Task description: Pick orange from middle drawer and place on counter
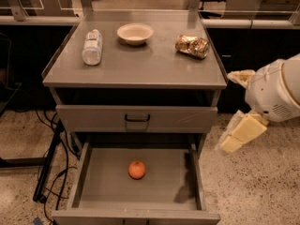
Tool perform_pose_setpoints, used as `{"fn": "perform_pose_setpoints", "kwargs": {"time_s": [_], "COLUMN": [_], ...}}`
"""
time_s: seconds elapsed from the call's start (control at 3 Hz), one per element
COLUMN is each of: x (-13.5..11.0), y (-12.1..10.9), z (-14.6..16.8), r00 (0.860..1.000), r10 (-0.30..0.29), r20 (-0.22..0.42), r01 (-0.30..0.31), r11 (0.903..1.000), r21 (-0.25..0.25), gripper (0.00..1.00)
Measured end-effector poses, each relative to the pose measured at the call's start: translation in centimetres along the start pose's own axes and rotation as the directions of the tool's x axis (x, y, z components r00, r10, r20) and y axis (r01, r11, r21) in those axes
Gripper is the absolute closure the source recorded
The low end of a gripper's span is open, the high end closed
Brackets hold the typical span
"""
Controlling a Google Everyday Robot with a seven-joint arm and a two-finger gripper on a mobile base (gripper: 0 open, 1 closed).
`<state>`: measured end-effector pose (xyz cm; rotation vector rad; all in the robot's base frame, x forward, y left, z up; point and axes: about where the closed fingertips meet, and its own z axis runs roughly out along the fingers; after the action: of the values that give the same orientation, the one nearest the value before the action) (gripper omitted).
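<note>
The orange [137, 169] lies on the floor of the open middle drawer [101, 182], near its centre. The drawer is pulled out below the closed drawer front with a black handle [137, 118]. The grey counter [140, 64] tops the cabinet. My gripper [236, 108] hangs to the right of the cabinet, outside the drawer, at about the height of the closed drawer front. Its two cream fingers [243, 131] stand apart, with nothing between them. It is well apart from the orange, up and to the right of it.
On the counter lie a plastic bottle [92, 47] at the left, a cream bowl [135, 33] at the back middle and a shiny gold-brown snack bag [192, 46] at the right. Black cables [54, 168] trail on the floor left of the cabinet.
</note>
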<state>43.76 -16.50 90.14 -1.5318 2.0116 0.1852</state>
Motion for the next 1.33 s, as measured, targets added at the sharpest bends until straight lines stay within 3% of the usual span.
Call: {"fn": "perform_pose_setpoints", "kwargs": {"time_s": [0.67,1.33], "x": [-0.7,-1.5], "y": [0.0,1.7], "z": [1.0,9.3], "r00": [0.999,0.991], "r10": [0.005,0.023], "r20": [0.041,0.131], "r01": [-0.007,-0.021], "r11": [0.9994,0.9996], "r21": [0.033,-0.019], "gripper": [0.00,0.00]}}
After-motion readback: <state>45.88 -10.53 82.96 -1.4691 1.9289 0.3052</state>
